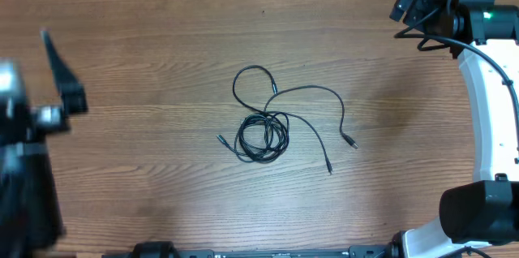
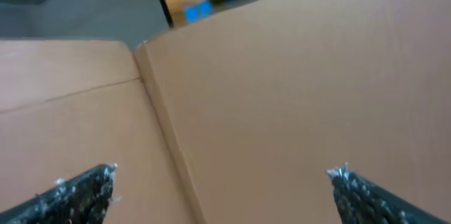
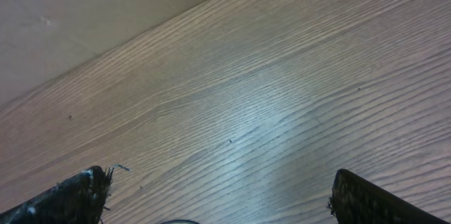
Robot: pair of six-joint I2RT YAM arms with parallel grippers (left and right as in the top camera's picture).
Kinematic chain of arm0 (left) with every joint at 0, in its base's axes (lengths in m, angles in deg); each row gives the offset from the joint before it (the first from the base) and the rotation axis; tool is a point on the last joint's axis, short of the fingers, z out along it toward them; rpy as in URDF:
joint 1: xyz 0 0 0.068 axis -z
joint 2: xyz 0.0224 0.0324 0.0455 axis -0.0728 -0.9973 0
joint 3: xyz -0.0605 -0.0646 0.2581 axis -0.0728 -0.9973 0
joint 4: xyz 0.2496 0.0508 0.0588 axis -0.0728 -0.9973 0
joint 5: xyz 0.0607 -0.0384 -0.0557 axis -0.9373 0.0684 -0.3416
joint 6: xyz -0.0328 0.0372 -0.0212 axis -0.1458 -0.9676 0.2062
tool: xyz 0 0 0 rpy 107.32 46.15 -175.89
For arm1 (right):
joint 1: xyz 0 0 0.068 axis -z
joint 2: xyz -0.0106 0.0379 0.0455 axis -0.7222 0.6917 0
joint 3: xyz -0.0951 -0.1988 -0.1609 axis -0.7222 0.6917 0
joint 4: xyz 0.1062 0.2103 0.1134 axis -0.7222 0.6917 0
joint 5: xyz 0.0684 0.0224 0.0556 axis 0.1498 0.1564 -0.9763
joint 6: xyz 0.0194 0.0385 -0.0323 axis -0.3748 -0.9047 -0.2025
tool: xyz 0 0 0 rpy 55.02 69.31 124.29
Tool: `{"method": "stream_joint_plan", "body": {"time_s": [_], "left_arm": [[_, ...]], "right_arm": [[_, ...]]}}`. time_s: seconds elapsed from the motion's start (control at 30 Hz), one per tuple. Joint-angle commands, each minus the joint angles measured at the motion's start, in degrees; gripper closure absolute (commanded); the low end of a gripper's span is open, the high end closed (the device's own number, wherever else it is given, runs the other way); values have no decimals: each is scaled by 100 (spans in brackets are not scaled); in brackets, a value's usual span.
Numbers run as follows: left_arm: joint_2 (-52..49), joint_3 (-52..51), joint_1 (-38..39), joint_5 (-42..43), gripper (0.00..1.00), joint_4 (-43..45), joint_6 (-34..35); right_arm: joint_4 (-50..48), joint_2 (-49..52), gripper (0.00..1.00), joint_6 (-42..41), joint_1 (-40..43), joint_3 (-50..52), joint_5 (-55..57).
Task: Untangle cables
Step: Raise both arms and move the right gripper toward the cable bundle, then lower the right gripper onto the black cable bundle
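1. The left arm (image 1: pixel 24 152) rises closest to the overhead lens. It is a large, blurred dark mass at the left edge of the wooden table (image 1: pixel 146 39).
2. The left gripper (image 2: pixel 222 192) is spread wide. In its wrist view the two dark fingertips (image 2: pixel 84 189) sit at opposite lower corners with nothing between them. Beyond them lies only a flat tan surface with a crease, too blurred to name. No cord shows in that view.
3. The cables (image 1: pixel 266 118) lie near the middle of the table, well apart from both grippers and touched by neither. They lie to the right of the left gripper.
4. Most of their length is wound into a tangled coil. A loose loop (image 1: pixel 247 75) stands out behind it.
5. One plug end (image 1: pixel 220 139) pokes out at the coil's left. Two longer strands trail off to the right, ending in plug tips (image 1: pixel 328 169) and (image 1: pixel 353 143).
6. The right arm (image 1: pixel 486 104), with its white link, curves up the right edge of the table.
7. The right gripper (image 3: pixel 222 199) hangs over the far right corner, beyond and to the right of the cables. Its jaws are spread wide and hold nothing. Its wrist view shows bare wood grain between the fingertips (image 3: pixel 70 196), and a bit of dark cord at the bottom edge.
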Motion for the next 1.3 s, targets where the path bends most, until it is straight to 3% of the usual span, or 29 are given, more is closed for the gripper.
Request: {"method": "stream_joint_plan", "body": {"time_s": [0.0, 0.13, 0.33, 0.47, 0.7, 0.77, 1.07, 1.27], "left_arm": [[-1132, 992, -33, -85, 0, -595, -363], [-2277, 1891, -35, 190, 0, -1342, -404], [-3823, 2715, -35, 1508, 0, -1853, -422], [-4586, 2743, -33, 2568, 0, -1814, -404], [-5934, 2743, 15, 5243, 0, -2059, -337], [-6181, 2743, 76, 5484, 0, -2175, -339], [-6988, 2739, 955, 5484, 0, -2872, -363], [-7060, 2739, 1462, 4072, 0, -2894, -363]], "right_arm": [[-35, -20, 0, -48, -24, -13, 31], [-85, -20, 0, -162, -22, -13, -109], [-90, -20, 0, -260, -22, -13, -697], [205, -20, 0, -15, -22, -11, -697], [831, -20, 0, 238, -22, -7, -678], [896, -15, 0, 234, -22, -7, -680], [1064, 313, 0, -267, -28, -2, -1390], [1158, 664, 0, -597, -131, 0, -2857]]}}
